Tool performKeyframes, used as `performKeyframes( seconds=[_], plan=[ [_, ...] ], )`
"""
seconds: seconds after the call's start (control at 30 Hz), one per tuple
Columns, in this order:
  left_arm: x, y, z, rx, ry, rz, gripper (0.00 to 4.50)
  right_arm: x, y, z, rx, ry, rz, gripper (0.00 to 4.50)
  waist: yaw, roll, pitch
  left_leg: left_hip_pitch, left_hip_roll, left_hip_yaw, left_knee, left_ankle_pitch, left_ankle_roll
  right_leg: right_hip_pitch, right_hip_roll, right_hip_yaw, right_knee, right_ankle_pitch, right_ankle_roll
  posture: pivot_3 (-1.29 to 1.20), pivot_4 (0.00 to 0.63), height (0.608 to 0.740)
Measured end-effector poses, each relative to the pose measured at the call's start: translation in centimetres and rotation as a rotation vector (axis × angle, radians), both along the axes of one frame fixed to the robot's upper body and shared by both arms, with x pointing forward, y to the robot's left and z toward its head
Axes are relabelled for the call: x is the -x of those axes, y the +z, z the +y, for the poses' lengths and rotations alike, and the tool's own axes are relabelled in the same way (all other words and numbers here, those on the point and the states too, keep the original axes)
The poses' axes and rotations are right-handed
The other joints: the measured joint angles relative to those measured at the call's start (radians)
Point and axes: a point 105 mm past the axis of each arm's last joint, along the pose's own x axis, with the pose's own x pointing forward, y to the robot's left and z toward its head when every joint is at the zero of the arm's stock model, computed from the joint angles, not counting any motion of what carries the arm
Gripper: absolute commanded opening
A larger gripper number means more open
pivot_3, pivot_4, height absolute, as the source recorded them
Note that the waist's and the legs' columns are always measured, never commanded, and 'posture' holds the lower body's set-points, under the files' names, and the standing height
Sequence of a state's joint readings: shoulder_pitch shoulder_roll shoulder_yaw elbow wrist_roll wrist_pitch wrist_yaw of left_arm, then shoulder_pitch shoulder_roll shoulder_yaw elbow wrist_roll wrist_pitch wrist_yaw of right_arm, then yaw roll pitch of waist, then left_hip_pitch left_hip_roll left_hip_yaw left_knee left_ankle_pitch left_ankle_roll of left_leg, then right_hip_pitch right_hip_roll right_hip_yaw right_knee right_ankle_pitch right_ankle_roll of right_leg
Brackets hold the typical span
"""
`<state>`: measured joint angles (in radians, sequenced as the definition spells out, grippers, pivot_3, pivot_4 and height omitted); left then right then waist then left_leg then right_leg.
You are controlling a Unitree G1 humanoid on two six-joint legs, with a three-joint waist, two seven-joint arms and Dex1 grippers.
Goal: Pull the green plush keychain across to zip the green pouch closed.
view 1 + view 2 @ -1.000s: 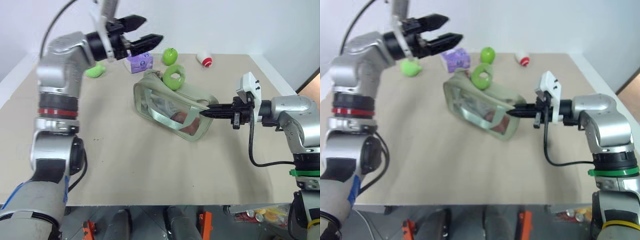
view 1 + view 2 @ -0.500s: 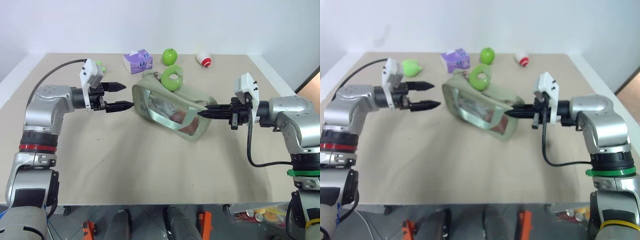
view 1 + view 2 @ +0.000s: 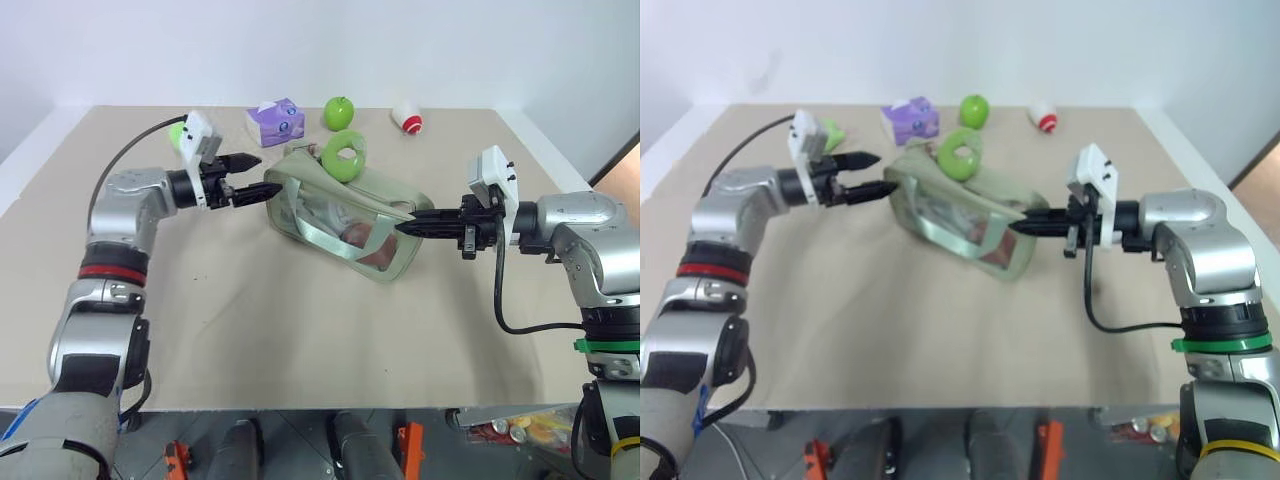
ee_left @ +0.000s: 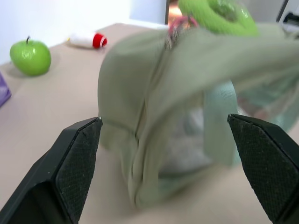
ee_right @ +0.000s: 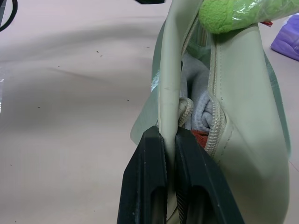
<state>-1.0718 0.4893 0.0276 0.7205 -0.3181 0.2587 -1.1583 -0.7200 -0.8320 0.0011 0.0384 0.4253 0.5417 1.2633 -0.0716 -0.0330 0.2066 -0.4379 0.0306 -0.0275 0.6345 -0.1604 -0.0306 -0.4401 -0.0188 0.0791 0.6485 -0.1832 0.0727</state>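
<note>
Pinching pouch [image 3: 345, 215] edge – right gripper [image 3: 405, 228] clamped shut; left gripper [image 3: 262, 176] wide open at far end, empty.

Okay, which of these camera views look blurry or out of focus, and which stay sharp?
Left wrist view: the pale sage-green fabric pouch and lime-green fuzzy plush ring are smeared soft. Right wrist view: the pouch's zipper is crisp. Left eye view: evenly lit and sharp, with soft shadows on the beige table.

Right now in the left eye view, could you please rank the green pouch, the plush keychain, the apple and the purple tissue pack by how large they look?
1. Green pouch
2. Tissue pack and plush keychain, too alike to rank
3. Apple
</note>
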Motion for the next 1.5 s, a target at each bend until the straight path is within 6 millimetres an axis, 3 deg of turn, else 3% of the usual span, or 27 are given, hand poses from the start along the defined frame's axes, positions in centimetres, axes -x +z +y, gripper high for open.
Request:
performKeyframes(
  seconds=[0.13, 0.3, 0.47, 0.8, 1.03, 1.13, 1.27, 1.5],
  plan=[
    [-0.2, -0.1, -0.1, -0.008, -0.003, -0.006, 3.38, 0.0, 0.0, 0.0, 0.0, 0.0, 0.002, 0.0, -0.001, 0.0, 0.0, 0.0, 0.0, 0.0, -0.001, 0.0, 0.0, 0.0, 0.001, 0.0, 0.0, 0.0, 0.0, 0.0, 0.15, 0.74],
    [0.1, -0.7, -0.3, -0.019, -0.038, 0.014, 1.49, 0.1, 0.0, 0.1, 0.006, 0.001, 0.0, 0.0, -0.001, 0.0, 0.0, 0.0, 0.0, 0.0, 0.0, 0.0, 0.0, 0.0, 0.0, 0.0, 0.0, 0.0, 0.0, 0.0, 0.15, 0.74],
    [0.3, -0.7, 0.0, -0.029, -0.054, 0.023, 0.02, 0.1, 0.0, -0.2, 0.011, -0.009, 0.005, 0.0, 0.0, 0.0, 0.0, 0.0, 0.0, 0.0, 0.0, 0.0, 0.0, 0.0, 0.0, 0.0, 0.0, 0.0, 0.0, 0.0, 0.15, 0.74],
    [1.7, 0.4, 0.3, -0.051, -0.066, -0.002, 0.02, 0.1, 0.1, -0.3, 0.013, -0.015, 0.005, 0.0, -0.003, 0.0, 0.0, 0.0, 0.001, 0.0, -0.001, 0.0, 0.0, -0.001, 0.0, 0.0, 0.0, 0.0, 0.0, 0.0, 0.15, 0.74],
    [6.9, 1.8, 0.3, -0.038, -0.149, -0.017, 0.02, -0.1, -0.2, -0.7, 0.016, -0.039, 0.017, 0.0, -0.003, 0.0, 0.0, 0.0, 0.001, 0.0, -0.001, 0.0, 0.0, -0.001, 0.0, 0.0, 0.001, 0.0, 0.0, 0.0, 0.15, 0.74],
    [8.1, 1.7, 0.2, -0.051, -0.161, -0.012, 0.02, -0.2, -0.3, -0.7, 0.014, -0.04, 0.021, 0.0, -0.003, 0.0, 0.0, 0.0, 0.001, 0.0, 0.0, 0.0, 0.0, 0.0, 0.0, 0.0, 0.001, -0.002, -0.003, 0.0, 0.15, 0.74],
    [8.4, 0.4, 0.7, -0.057, -0.122, 0.02, 0.02, -0.3, -0.4, -0.7, 0.01, -0.048, 0.026, 0.0, -0.003, 0.0, 0.0, 0.001, 0.0, 0.0, 0.001, 0.001, 0.001, 0.0, 0.0, 0.0, 0.001, -0.001, -0.003, 0.0, 0.15, 0.74],
    [8.4, 0.2, 0.9, -0.067, -0.09, 0.016, 0.02, -0.5, -0.3, -0.6, 0.004, -0.045, 0.027, 0.0, -0.002, 0.0, 0.0, 0.001, 0.0, 0.0, 0.001, 0.001, 0.002, 0.001, 0.0, 0.0, 0.0, -0.001, -0.004, 0.0, 0.15, 0.74]
  ],
)
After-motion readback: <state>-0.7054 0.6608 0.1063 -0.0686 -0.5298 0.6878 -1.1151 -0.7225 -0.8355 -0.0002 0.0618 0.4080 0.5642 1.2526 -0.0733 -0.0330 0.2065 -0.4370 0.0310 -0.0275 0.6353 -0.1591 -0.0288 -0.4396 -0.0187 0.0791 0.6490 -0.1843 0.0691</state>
